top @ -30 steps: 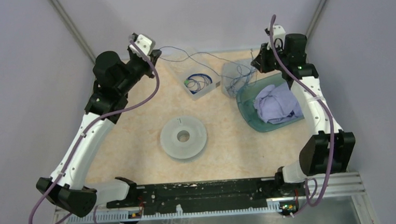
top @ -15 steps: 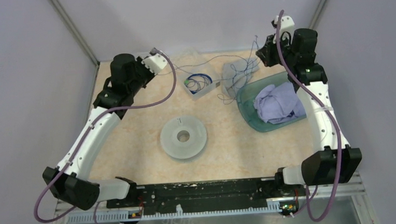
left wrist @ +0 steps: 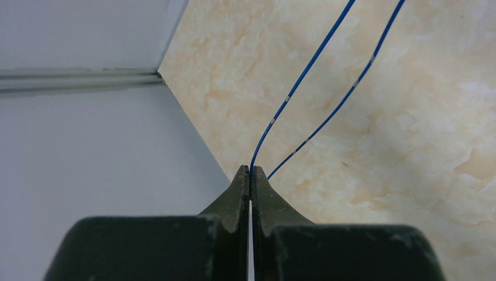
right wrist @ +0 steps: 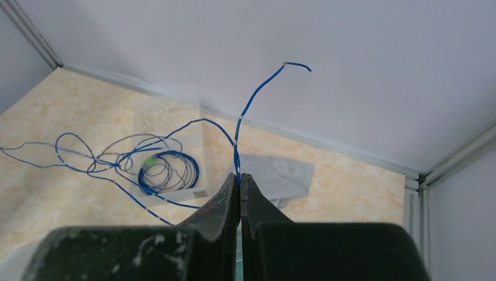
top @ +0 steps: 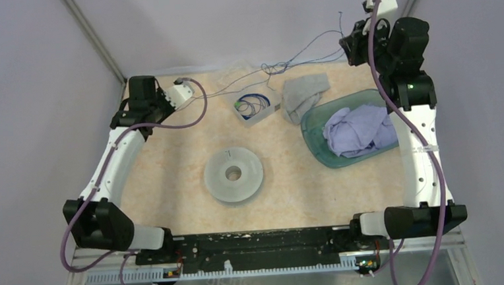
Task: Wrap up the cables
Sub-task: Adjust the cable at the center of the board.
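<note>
Overhead camera looks down from six o'clock, whole bench (top: 172,174) in frame; each wrist camera peers closely past its jaws onto that bench.

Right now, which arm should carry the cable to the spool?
Probably left: the left end effector, shut on the cable, is nearer the spool; the right end effector grips it at the far corner.

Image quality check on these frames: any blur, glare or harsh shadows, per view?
Top external: even diffuse light, soft shadows, no glare; the thin cable reads faint against the back wall. Left wrist: cable and table sharp; left gripper, shut on the cable, dark and slightly soft near the lens. Right wrist: sharp, no motion blur; right gripper dark, its scuffs visible.
</note>
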You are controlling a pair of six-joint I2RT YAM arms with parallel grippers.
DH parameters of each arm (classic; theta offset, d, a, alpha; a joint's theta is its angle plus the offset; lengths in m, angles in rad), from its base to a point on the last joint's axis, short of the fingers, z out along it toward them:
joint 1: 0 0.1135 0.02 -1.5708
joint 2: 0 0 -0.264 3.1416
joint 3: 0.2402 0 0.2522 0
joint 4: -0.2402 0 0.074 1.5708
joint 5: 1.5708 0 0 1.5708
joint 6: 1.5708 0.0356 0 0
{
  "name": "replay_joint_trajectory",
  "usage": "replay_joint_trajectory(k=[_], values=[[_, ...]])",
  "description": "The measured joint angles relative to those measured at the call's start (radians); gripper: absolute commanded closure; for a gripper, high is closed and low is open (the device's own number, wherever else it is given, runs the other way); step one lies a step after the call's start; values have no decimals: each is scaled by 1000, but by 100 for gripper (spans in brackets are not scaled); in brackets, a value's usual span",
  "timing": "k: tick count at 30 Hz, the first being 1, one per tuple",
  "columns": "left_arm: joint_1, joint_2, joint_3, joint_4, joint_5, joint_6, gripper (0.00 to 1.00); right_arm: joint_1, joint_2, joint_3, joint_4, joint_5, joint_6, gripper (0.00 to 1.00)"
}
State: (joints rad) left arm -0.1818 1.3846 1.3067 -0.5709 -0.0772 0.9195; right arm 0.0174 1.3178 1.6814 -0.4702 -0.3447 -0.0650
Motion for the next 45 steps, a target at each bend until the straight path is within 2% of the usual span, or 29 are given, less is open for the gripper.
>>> replay_joint_trajectory(k=[3, 6, 9, 14, 18, 21, 24, 28, 29, 33, 36, 41, 45], values=[[43, 10, -19, 5, 7, 25, 100, 0, 2, 29, -23, -10, -4, 100], [47, 32, -41, 12, 19, 43, 100, 0, 5, 45, -39, -91, -2, 100], [47, 57, -69, 17, 26, 55, 100, 0, 18, 76, -75, -205, 9, 100], [50, 93, -127, 58, 13, 73, 100, -9, 89, 234, -147, -434, 47, 100], [52, 124, -145, 70, 42, 67, 98, -14, 97, 242, -104, -643, 161, 100], [47, 129, -138, 54, 137, 50, 79, -9, 78, 146, 22, -743, 286, 100], [36, 129, -97, 8, 280, 27, 54, 20, 79, 95, 32, -732, 309, 100], [17, 127, -6, -57, 509, -8, 13, 90, 78, 75, 23, -696, 299, 100], [14, 126, 14, -68, 558, -17, 6, 102, 78, 69, 25, -695, 297, 100], [2, 119, 101, -79, 788, -107, 1, 132, 79, 35, 28, -698, 293, 100], [-26, 104, 122, -7, 898, -236, 1, 154, 84, 15, 35, -705, 288, 100], [-164, 62, 84, 257, 961, -509, 1, 232, 108, -6, 35, -743, 272, 100], [-249, 70, 78, 421, 987, -663, 3, 277, 127, -6, 36, -776, 267, 100]])
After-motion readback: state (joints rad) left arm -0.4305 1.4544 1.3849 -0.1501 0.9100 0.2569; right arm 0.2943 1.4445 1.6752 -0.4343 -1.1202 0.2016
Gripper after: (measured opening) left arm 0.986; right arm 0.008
